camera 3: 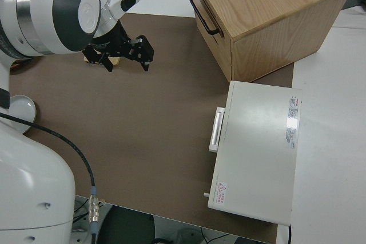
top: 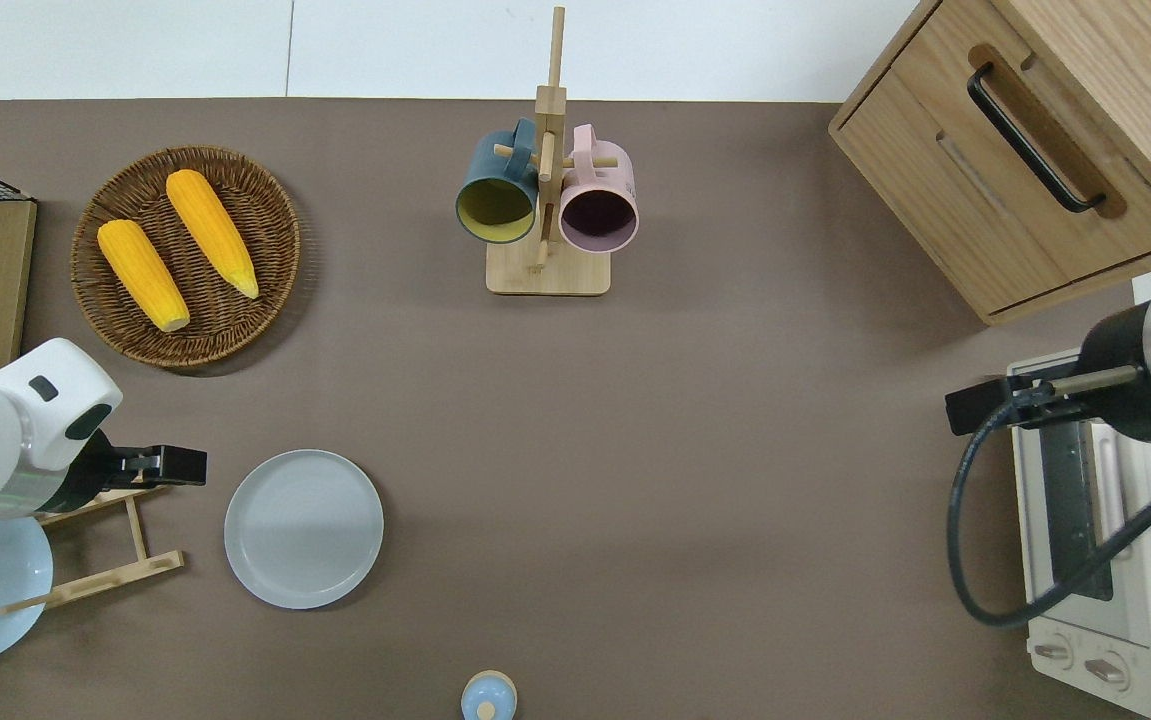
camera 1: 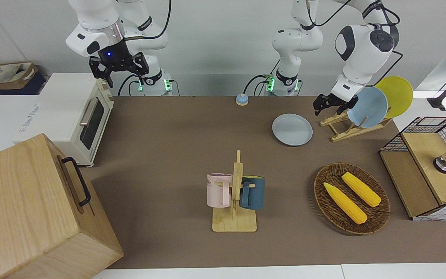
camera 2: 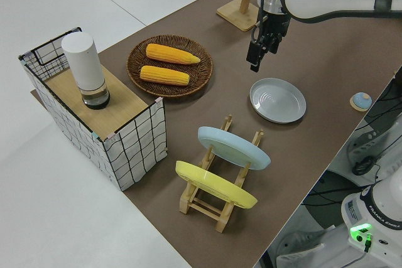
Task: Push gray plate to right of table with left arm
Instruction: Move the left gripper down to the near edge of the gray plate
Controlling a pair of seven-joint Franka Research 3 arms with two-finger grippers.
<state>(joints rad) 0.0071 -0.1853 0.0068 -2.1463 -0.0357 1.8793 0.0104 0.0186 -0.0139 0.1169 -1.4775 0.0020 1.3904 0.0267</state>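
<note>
The gray plate (camera 1: 292, 129) lies flat on the brown table (camera 1: 176, 155), near the robots and toward the left arm's end; it also shows in the overhead view (top: 303, 528) and the left side view (camera 2: 277, 100). My left gripper (top: 197, 466) is up in the air over the end of the wooden plate rack (top: 100, 540), a short gap from the gray plate's rim. It also shows in the front view (camera 1: 317, 110) and the left side view (camera 2: 254, 63). It holds nothing. My right gripper (camera 1: 121, 73) is open, empty and parked.
The rack holds a sky-blue plate (camera 1: 368, 107) and a yellow plate (camera 1: 395, 95). A wicker basket (camera 1: 377, 215) with two corn cobs, a mug tree (camera 1: 235, 193), a small bell (camera 1: 241, 99), a toaster oven (camera 1: 71, 116), a wooden drawer box (camera 1: 33, 209) and a wire shelf (camera 1: 428, 166) stand around.
</note>
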